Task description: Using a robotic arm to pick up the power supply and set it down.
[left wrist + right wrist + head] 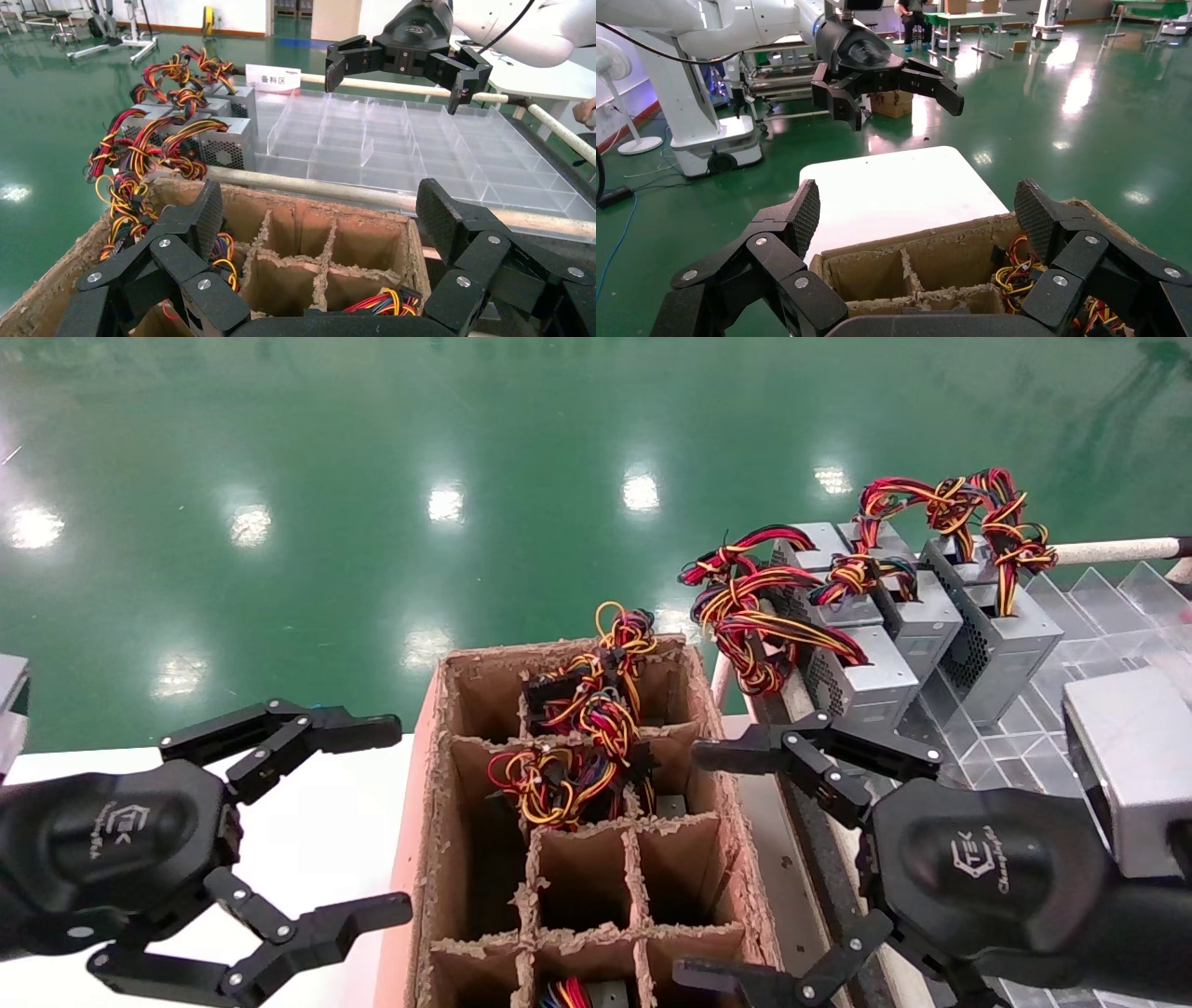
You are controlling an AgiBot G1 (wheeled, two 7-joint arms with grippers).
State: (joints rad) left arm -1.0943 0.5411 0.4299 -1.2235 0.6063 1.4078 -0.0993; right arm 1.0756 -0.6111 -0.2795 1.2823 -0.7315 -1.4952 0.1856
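Note:
Power supplies stand sunk in the cells of a brown cardboard carton (438, 822), where mostly their coils of red, yellow and black wire (554, 784) show. Several grey power supplies (861, 682) with honeycomb vents stand on the clear tray (1071, 710) to the right. I cannot tell which one is the task's. My right gripper (694, 864) hovers open beside the carton's right wall, holding nothing. In its wrist view, the right gripper (917, 203) frames the carton (912, 246) and a wire coil (1025, 274). My left gripper (396, 817) is open at the carton's left.
The carton sits on a white table (317, 822), with green floor beyond. The left wrist view shows the carton (281, 210), the compartmented clear tray (393, 140), a pale rail (316, 186) between them and the grey units (225, 140) at the tray's end.

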